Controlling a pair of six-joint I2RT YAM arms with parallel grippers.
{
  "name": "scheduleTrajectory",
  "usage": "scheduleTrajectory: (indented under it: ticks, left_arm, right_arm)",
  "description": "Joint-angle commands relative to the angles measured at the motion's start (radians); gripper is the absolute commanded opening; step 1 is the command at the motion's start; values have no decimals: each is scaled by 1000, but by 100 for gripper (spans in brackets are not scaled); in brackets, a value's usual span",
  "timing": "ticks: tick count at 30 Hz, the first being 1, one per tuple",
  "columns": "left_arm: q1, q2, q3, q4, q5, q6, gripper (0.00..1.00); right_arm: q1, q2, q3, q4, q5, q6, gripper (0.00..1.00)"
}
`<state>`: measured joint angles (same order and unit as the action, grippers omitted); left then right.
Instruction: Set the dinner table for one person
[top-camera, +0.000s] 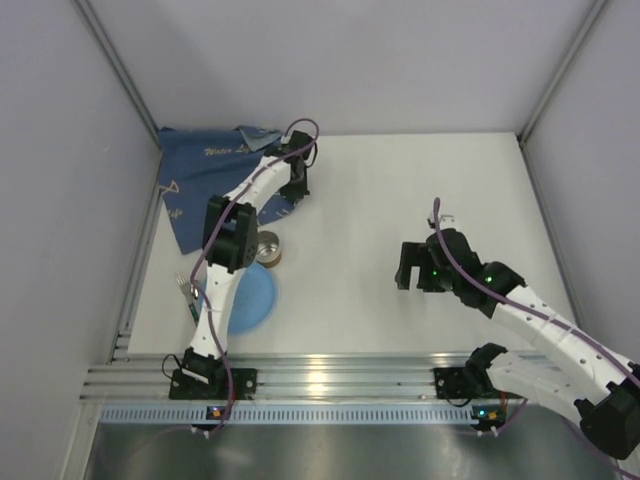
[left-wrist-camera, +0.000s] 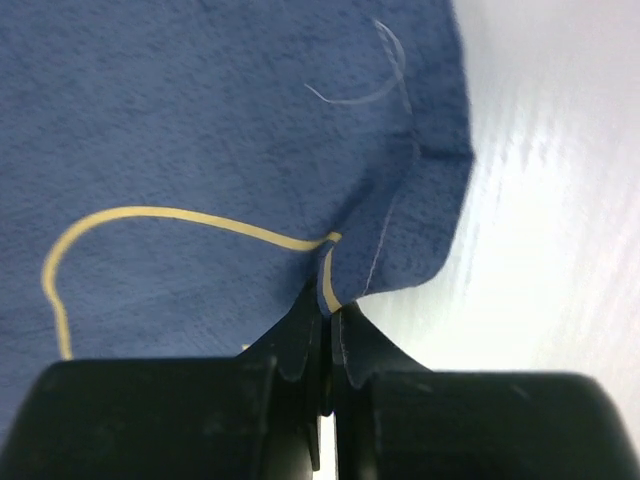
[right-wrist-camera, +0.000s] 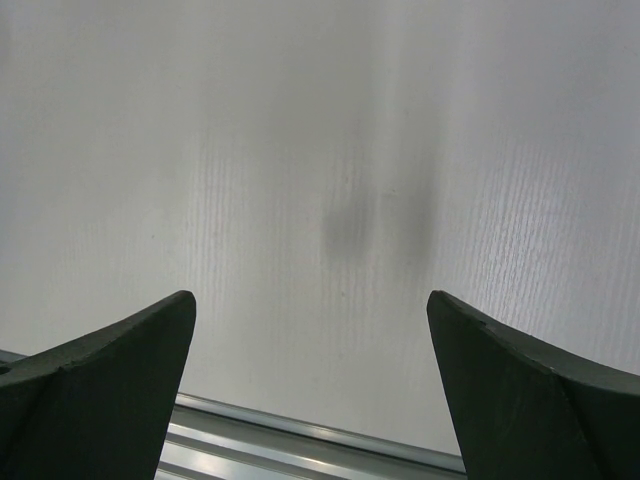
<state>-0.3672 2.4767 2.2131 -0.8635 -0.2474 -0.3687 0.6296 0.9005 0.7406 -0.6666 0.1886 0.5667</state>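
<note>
Left gripper (left-wrist-camera: 328, 312) clamped on mat (left-wrist-camera: 200, 120) fold near its edge, table (left-wrist-camera: 560, 220) just beside and beneath; right gripper (right-wrist-camera: 310, 300) jaws wide apart, above table.

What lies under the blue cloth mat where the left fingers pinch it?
The left fingers pinch a fold of the blue cloth mat near its edge. Beside that edge only the white dinner table shows. Whatever lies beneath the mat is covered by the cloth.
</note>
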Motion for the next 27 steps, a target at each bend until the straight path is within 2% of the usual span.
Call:
scheduleTrajectory:
  ticks: [1,6,10,13,17,18,19,20,21,27]
  left_arm:
    - [-33,-132,-70,82,140,-42,0]
    - [-81,-127,26,141,363,-153,0]
    - [-127,-38,172,188,470,-240,0]
    - [-167,-6,178,282,567,-337,0]
    - [-249,25,177,467,672,-545,9]
    - [-263,31,184,518,677,-570,29]
    - [-275,36,198,541,678,-591,44]
    - [-292,34,204,561,688,-617,69]
    - [-295,31,207,573,688,-624,98]
    - [-265,-123,114,531,632,-570,99]
  right_arm:
    - [-13,26,52,18,-3,-13,100]
    - [-13,46,72,21,-8,-10,100]
    - [-13,44,69,19,-8,2,100]
    - [-13,35,63,19,-8,19,100]
    - [-13,37,45,27,-5,47,100]
    - [-13,40,42,32,-5,50,100]
    - [-11,52,42,36,-8,55,100]
    - [-11,60,43,38,-11,61,100]
    - [-13,67,49,44,-15,62,100]
    - [-13,133,66,111,-61,87,100]
